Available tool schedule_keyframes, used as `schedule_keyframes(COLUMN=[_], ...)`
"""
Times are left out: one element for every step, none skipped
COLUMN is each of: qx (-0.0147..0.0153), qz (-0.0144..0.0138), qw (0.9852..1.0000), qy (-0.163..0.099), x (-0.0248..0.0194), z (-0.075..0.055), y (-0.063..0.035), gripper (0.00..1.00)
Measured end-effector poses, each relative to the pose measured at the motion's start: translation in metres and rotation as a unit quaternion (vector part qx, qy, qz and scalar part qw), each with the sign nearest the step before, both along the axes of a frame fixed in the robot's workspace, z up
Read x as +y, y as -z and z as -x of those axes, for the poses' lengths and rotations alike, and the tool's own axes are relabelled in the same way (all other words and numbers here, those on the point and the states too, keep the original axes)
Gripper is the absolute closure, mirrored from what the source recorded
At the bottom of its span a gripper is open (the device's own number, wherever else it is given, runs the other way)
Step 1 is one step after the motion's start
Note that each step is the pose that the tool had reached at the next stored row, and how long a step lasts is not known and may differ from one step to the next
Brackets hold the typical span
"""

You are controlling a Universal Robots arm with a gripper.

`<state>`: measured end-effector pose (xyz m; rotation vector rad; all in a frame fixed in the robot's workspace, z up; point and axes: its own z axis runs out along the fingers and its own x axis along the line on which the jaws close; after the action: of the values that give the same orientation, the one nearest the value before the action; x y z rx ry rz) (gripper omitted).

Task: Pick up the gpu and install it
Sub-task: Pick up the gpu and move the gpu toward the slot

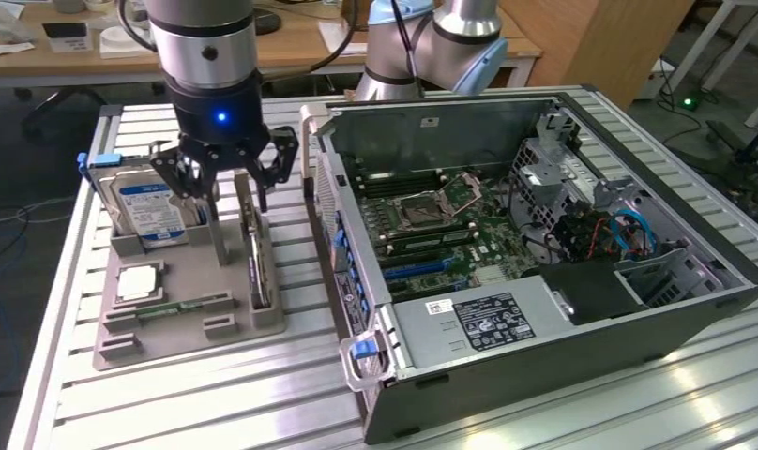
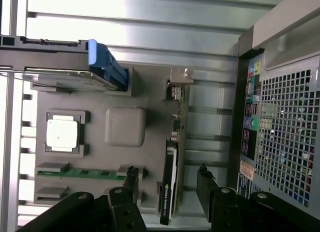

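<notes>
The arm (image 1: pixel 206 56) comes pretty much straight down from above, wrist vertical, with the gripper (image 1: pixel 229 183) pointing down over the grey tray (image 1: pixel 185 342) on the slatted table (image 1: pixel 166 403). Jaws are wide open and it's got nothing in them.

The gpu (image 1: pixel 256 262) is sitting in its tray slot, standing on its long edge, on the side of the tray nearest the PC case (image 1: pixel 505 389). In the wrist view the two fingers (image 2: pixel 131 179) sit one on each side of the gpu (image 2: pixel 174 162), over the black end of the card, with a visible gap on both sides, so no contact. The silver bracket (image 2: pixel 180 77) is at the opposite end of the card from the gripper (image 2: pixel 167 184).

Other stuff in the tray: hard drive (image 1: pixel 147 211) with the blue label standing upright at the exterior view's left, a CPU (image 1: pixel 139 281) lying flat below it, and a memory stick (image 1: pixel 179 307) standing on its long edge next to that. The case is lying on its side, open, motherboard (image 1: pixel 442 225) facing up, just beside the tray on the exterior view's right.
</notes>
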<state>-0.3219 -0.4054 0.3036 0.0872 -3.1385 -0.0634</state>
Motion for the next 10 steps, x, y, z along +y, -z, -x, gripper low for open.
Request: schedule_keyframes(qx=[0.0,0.0,0.0,0.0,0.0,0.0,0.0,0.0,0.0,-0.0001], qz=[0.0001,0.0,0.0,0.0,0.0,-0.0001,0.0,0.0,0.0,-0.0001], qw=[1.0,1.0,1.0,1.0,1.0,1.0,1.0,1.0,1.0,1.0], qy=[0.0,0.0,0.0,0.0,0.0,0.0,0.0,0.0,0.0,0.0], x=[-0.0006,-0.0012,-0.0023,-0.0041,-0.0065,-0.009,-0.0109,-0.0124,-0.0137,-0.0143], z=[0.0,0.0,0.0,0.0,0.0,0.0,0.0,0.0,0.0,0.0], y=[0.0007,0.0015,0.0023,0.0031,0.0038,0.0047,0.0056,0.0067,0.008,0.0098], gripper=[0.41,0.41,0.41,0.41,0.41,0.41,0.41,0.41,0.41,0.41])
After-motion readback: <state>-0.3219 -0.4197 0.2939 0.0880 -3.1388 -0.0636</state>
